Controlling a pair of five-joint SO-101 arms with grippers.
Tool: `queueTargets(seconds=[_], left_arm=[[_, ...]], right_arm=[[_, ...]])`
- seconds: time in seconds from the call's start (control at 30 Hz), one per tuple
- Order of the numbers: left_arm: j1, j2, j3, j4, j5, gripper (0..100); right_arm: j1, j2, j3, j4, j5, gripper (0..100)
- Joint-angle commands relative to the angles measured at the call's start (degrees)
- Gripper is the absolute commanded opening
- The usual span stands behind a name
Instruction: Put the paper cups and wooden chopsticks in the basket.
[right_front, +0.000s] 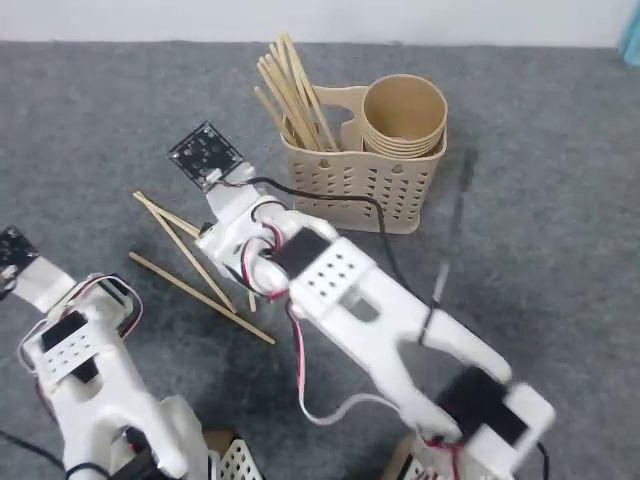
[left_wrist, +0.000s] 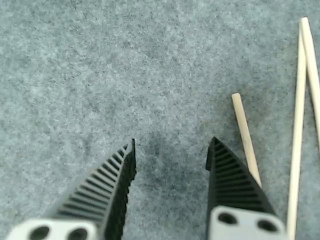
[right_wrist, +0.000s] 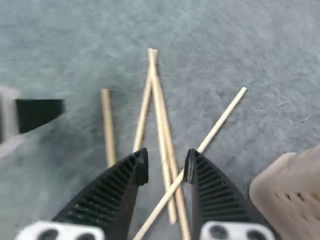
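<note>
A beige perforated basket (right_front: 360, 185) stands at the back of the grey carpet. It holds a stack of paper cups (right_front: 404, 115) and a bundle of wooden chopsticks (right_front: 292, 95). Several loose chopsticks (right_front: 195, 265) lie on the carpet in front of it. My right gripper (right_wrist: 166, 162) is open and well above them, and a few chopsticks (right_wrist: 161, 115) run between its fingers. My left gripper (left_wrist: 172, 150) is open over bare carpet, with one chopstick (left_wrist: 245, 135) just beside one finger and a pair (left_wrist: 302, 120) farther out.
The basket's corner (right_wrist: 290, 195) is close to my right gripper. A dark part of the other arm (right_wrist: 35, 112) shows beyond the loose chopsticks. A black cable (right_front: 380, 225) trails past the basket's front. Both arm bases stand at the near edge.
</note>
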Motion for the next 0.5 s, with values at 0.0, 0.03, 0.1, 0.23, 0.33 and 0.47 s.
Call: queueTargets(seconds=[0.0,0.03,0.1,0.23,0.33,0.47], left_arm=[[0.1,-1.8,-1.0,-1.4,0.4,22],[0.1,-1.8,-1.0,-1.4,0.4,22],[0.1,-1.8,-1.0,-1.4,0.4,22],[0.1,-1.8,-0.8,-2.5,0.4,22],[0.1,-1.8,-0.8,-2.5,0.4,22],[0.1,-1.8,-0.8,-2.5,0.4,22]], right_arm=[[2.6,5.5,-0.5,-9.3,-0.7,14.0],[2.9,7.4,-0.5,-11.3,-0.7,14.0],[3.8,11.2,-0.5,-15.4,-0.7,14.0],[4.5,17.3,-0.6,-22.0,-0.7,14.0],[5.1,20.4,-0.6,-24.0,-0.7,14.0],[6.2,24.2,-1.8,-24.1,-0.7,14.0]])
